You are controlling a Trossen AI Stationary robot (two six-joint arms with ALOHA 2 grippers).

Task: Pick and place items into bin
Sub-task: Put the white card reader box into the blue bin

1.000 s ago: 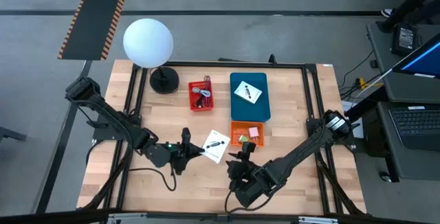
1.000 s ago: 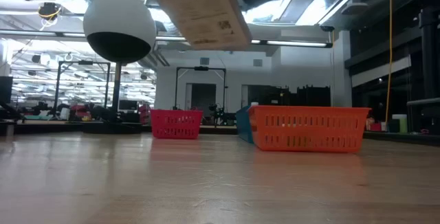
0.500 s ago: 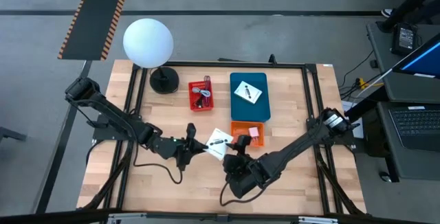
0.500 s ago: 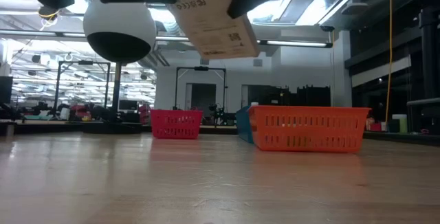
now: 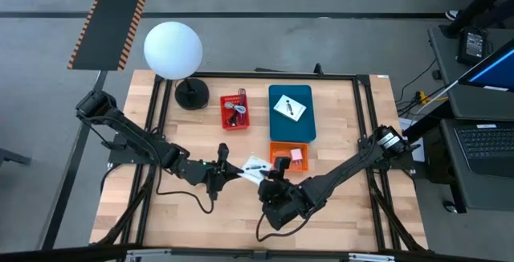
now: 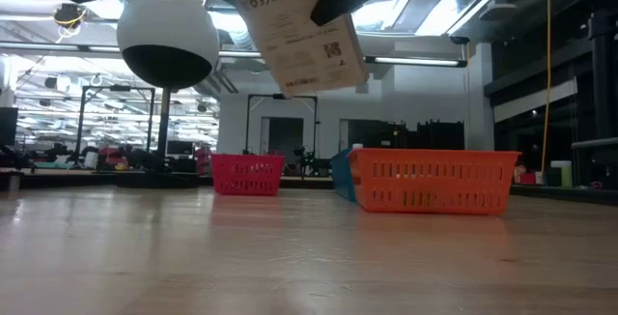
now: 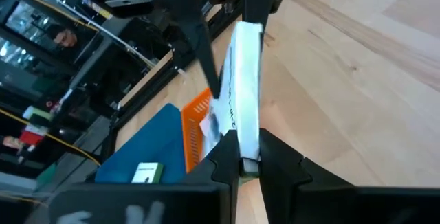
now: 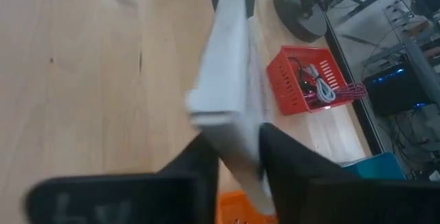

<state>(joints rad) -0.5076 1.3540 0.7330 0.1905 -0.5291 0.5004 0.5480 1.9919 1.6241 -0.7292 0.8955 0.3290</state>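
A white card (image 5: 255, 167) is gripped by the left hand (image 5: 226, 170), with the right hand (image 5: 275, 178) closing on it, above the tabletop (image 5: 345, 214); transfer toward the teal bin (image 5: 301, 122) is judged next.

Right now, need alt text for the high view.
The left end effector grips one white card, the right closing on it, above the wooden table, beside the orange bin. Behind: red bin, blue bin, globe lamp.

I see two slim black jointed arms from above. Left arm (image 5: 132, 140): dark links, bulky black shoulder joint, thin black cable looped beneath it. Right arm (image 5: 345, 173): same dark links, a white-marked joint near its base. Left gripper (image 7: 248, 162) and right gripper (image 8: 234, 161) fingers: matte black, blocky, plain
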